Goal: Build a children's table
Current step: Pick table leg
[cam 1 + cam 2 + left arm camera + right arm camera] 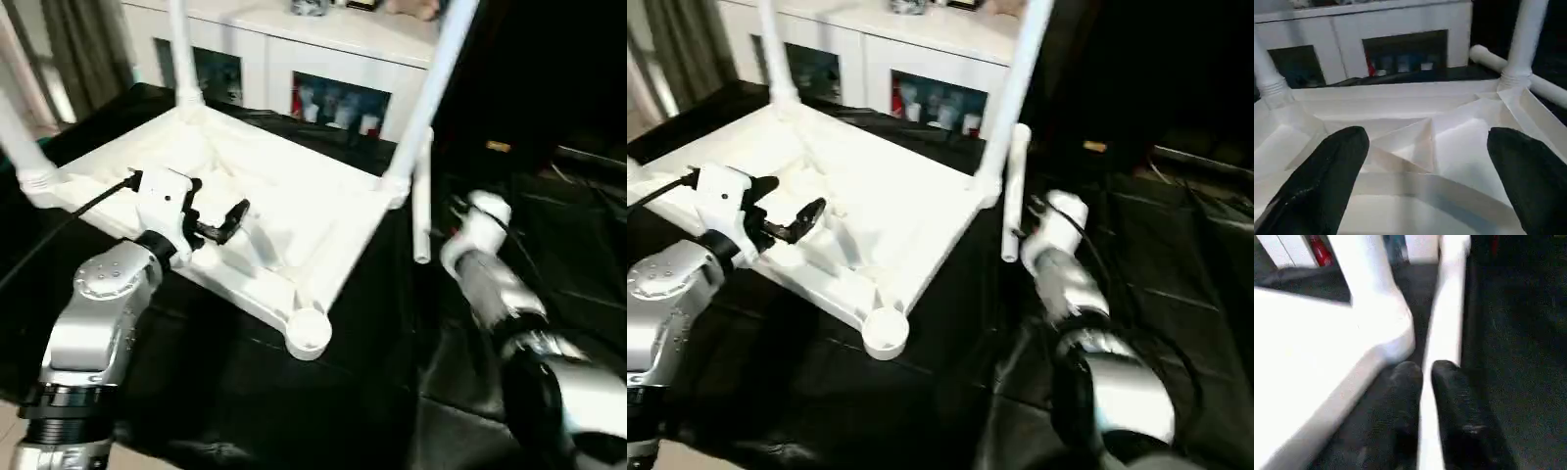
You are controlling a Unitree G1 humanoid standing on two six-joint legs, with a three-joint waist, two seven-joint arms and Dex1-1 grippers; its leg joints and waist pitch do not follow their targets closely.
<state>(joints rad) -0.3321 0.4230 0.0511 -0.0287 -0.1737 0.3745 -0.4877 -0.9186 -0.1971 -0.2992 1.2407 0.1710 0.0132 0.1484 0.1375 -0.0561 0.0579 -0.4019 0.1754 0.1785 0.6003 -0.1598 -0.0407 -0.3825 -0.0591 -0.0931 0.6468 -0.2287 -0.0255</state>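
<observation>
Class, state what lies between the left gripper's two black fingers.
Nothing held: the open left gripper hovers over the white plastic tabletop's ribbed underside; the left wrist view shows its ribs in the gap.

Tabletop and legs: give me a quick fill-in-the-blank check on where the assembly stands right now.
1. The tabletop lies with its ribbed underside facing ____.
2. ____ legs stand upright in corner sockets.
3. The near corner socket is ____.
4. The loose leg is held by the ____ gripper.

Missing words: up; three; empty; right
</observation>
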